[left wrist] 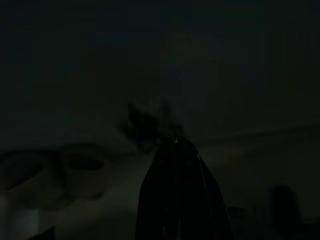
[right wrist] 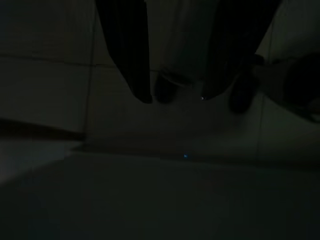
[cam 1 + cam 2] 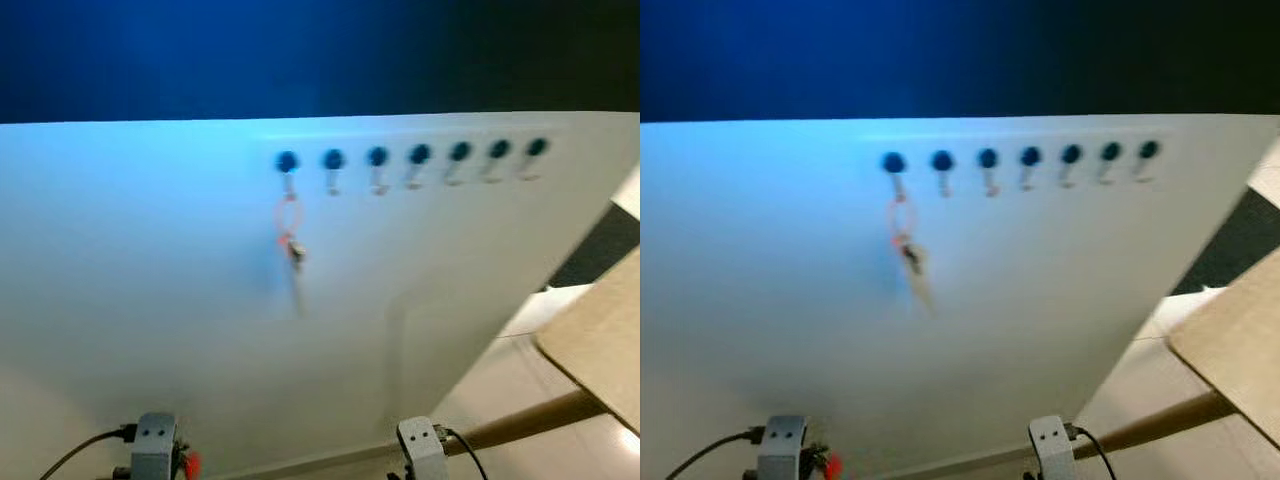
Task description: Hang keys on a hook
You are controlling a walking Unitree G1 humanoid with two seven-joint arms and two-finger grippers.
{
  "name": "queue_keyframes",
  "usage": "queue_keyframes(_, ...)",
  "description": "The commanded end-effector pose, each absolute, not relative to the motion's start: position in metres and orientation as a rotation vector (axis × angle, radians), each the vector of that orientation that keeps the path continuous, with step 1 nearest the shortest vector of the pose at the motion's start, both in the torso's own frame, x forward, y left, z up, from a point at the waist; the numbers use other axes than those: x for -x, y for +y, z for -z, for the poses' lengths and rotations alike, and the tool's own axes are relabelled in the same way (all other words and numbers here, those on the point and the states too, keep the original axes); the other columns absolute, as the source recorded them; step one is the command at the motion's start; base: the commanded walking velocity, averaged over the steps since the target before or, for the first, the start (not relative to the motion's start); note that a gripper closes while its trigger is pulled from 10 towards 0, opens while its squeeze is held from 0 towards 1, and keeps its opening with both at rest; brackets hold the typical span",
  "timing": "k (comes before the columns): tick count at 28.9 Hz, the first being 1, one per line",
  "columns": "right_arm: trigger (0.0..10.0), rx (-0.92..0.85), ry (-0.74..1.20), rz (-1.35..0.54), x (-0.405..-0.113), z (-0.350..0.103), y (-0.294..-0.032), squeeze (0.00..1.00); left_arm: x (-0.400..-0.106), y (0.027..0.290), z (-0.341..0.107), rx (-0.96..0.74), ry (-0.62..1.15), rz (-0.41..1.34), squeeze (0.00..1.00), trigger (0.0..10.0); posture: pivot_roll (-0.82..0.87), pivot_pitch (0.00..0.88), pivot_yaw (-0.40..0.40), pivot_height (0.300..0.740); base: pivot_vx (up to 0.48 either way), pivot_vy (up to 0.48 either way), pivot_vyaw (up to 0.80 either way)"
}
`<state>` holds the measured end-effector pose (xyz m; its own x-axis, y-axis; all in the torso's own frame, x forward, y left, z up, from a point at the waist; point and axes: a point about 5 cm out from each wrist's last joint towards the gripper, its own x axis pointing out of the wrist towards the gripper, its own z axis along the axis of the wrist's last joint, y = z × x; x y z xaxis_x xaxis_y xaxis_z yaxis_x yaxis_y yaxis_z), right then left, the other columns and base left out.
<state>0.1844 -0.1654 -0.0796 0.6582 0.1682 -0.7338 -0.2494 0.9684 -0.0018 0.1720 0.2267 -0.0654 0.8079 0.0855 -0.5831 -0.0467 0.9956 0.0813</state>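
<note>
- Keys [image 3: 294, 252] hang from the leftmost hook [image 3: 287, 163] on a white wall [image 3: 130, 280], on a red ring [image 3: 288, 215] with a red tag at its lower end; the bunch is blurred and clear of both pincers.
- Left pincer [image 1: 176, 150]: the left wrist view is very dark. The black fingers appear as a single dark mass converging to a point; whether they are parted or closed cannot be told. A dim floor lies beyond the tips.
- Right pincer [image 2: 175, 97]: the right wrist view is dark. Two black fingers [image 2: 131, 55] stand apart with a clear gap between the tips and nothing held. A pale tiled floor [image 2: 60, 80] lies beyond them.
- Both arms are low. Their silver wrist housings, left [image 3: 154, 440] and right [image 3: 421, 445], sit at the bottom edge of the head views, each with a black cable, well below the keys.
- Row of seven dark-knobbed hooks [image 3: 420, 155] runs rightward from the key hook, near the top of the white wall. The other six carry nothing.
- Dark blue band [image 3: 300, 50] runs above the white wall.
- Wooden surface [image 3: 600, 340] shows at the right edge, over a light floor [image 3: 520, 375].
</note>
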Motion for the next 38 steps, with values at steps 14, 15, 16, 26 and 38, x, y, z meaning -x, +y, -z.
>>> queue_keyframes(14, 10.0, 0.113, 0.847, -0.208, -0.180, 0.082, -0.174, 0.00, -0.167, 0.229, 0.067, -0.041, 0.627, -0.110, 0.00, 10.0, 0.08, 0.041, -0.039, 0.740, 0.000, -0.103, 0.00)
queue_keyframes(15, 10.0, 0.113, 0.847, -0.208, -0.180, 0.082, -0.174, 0.00, -0.167, 0.229, 0.067, -0.040, 0.627, -0.111, 0.00, 10.0, 0.08, 0.041, -0.039, 0.740, 0.000, 0.000, 0.00)
queue_keyframes(16, 10.0, 0.113, 0.847, -0.208, -0.180, 0.082, -0.174, 0.00, -0.168, 0.231, 0.067, -0.028, 0.630, -0.129, 0.00, 10.0, 0.08, 0.038, -0.039, 0.740, 0.000, 0.000, 0.00)
queue_keyframes(26, 10.0, 0.160, 0.837, -0.256, -0.181, 0.081, -0.171, 0.00, -0.169, 0.234, 0.066, -0.021, 0.627, -0.151, 0.00, 10.0, 0.08, 0.031, -0.039, 0.740, 0.000, 0.000, 0.08)
queue_keyframes(38, 10.0, 0.166, 0.833, -0.259, -0.182, 0.081, -0.170, 0.00, -0.171, 0.227, 0.066, -0.026, 0.618, -0.099, 0.00, 10.0, 0.08, 0.028, -0.035, 0.740, 0.000, 0.000, 0.80)
